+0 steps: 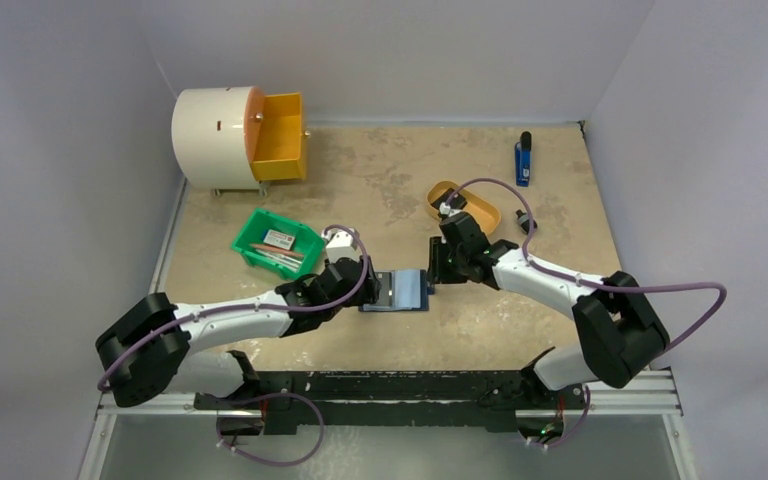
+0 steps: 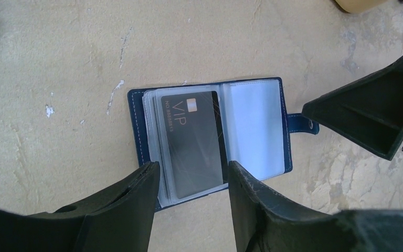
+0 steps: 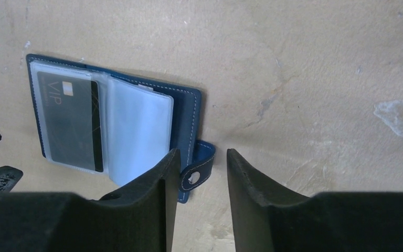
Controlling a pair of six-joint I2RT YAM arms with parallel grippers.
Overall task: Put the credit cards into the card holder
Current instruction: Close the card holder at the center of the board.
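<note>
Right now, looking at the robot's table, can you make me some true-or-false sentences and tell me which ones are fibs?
1. The card holder lies open on the table. True.
2. A black card marked VIP sits in one of its clear sleeves. True.
3. The card holder's cover is red. False: it is navy blue.
4. The green bin has nothing in it. False: a few small things lie inside.
5. The right gripper is squeezed tight shut. False: its fingers stand apart, with the snap tab between them.
</note>
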